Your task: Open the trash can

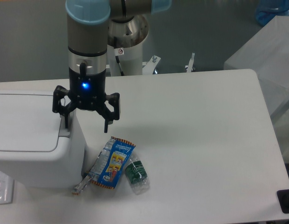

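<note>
Litter lies nearest to us on the table: a blue snack packet with a cartoon panel, whose writing is too small for us to read, a clear plastic wrapper tucked under its left side, and a small green-labelled bottle touching the packet at its four o'clock, the label's print likewise illegible. At nine o'clock from this pile stands the trash can, a big white bin at the left edge of the view, lid flat and shut, with its grey push strip along the right-hand edge of the lid. Just above that edge hangs the gripper, fingers spread wide and holding nothing; one fingertip sits over the strip, though we cannot tell whether it touches, while the other finger hangs past the bin's side over the table at its three o'clock. We judge the step in hand to be pressing the strip, so we would come straight down with that one fingertip centred on the grey band, press gently, and keep the free finger off the bin wall and the packet below it. Farther back, at twelve o'clock, the robot base carries a small red-and-white sticker that we cannot read.
</note>
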Motion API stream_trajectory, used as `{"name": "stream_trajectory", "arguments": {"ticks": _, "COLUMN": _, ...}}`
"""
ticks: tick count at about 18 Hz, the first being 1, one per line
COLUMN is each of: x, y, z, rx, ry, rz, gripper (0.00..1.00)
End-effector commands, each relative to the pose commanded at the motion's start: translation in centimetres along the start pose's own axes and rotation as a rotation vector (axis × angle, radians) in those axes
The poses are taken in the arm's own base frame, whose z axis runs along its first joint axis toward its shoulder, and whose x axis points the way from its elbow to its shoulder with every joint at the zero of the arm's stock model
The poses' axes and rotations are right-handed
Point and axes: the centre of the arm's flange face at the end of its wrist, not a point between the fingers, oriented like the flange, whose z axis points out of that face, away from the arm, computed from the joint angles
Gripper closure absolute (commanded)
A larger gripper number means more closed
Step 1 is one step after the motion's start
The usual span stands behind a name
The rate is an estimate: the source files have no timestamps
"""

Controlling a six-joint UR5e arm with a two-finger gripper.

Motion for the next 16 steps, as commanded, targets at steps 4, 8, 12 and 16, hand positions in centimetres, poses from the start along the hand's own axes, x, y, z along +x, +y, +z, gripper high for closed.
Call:
{"name": "stream_trajectory", "arguments": {"ticks": 4, "x": 0.18, "y": 0.01, "z": 0.13, "rx": -0.004, "ry": -0.005, "rz": 0.004, "gripper": 0.0}}
{"name": "stream_trajectory", "arguments": {"ticks": 8, "x": 0.18, "y": 0.01, "z": 0.13, "rx": -0.004, "ry": -0.005, "rz": 0.004, "gripper": 0.0}}
{"name": "stream_trajectory", "arguments": {"ticks": 12, "x": 0.11, "y": 0.0, "z": 0.43, "rx": -0.008, "ry": -0.004, "rz": 0.006, "gripper": 0.0}}
{"name": "stream_trajectory", "arguments": {"ticks": 16, "x": -0.05, "y": -0.04, "z": 0.66, "rx": -0.013, "ry": -0.012, "rz": 0.005, "gripper": 0.0}}
